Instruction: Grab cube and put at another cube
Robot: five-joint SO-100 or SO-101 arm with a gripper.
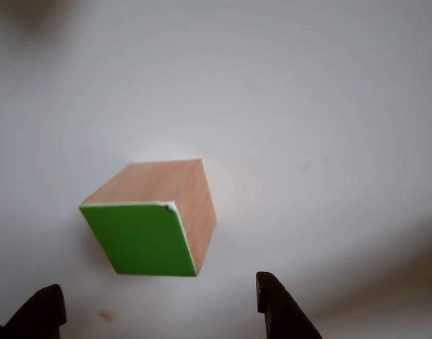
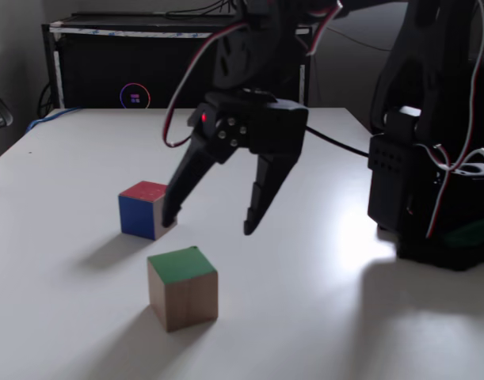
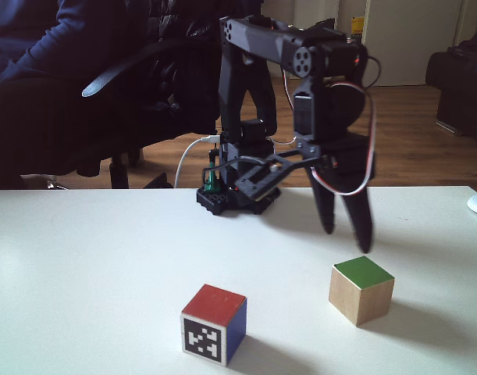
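Spread wide and holding nothing, the jaws of the gripper [image 2: 208, 223] hang above the table [image 2: 321, 317], just behind the cube [image 2: 183, 287] as a fixed view shows it. That cube sits on the table with its green face up, near the other cube [image 3: 214, 323], the red-topped 1 with the marker, but not touching it. In the other view the cube [image 1: 153, 220] lies turned at an angle to the 2 fingertips [image 1: 271, 291]. Closing on it that way could catch corners and twist or flick it aside. Coming down short could nudge it away, but both fingers hang well away from the other cube.
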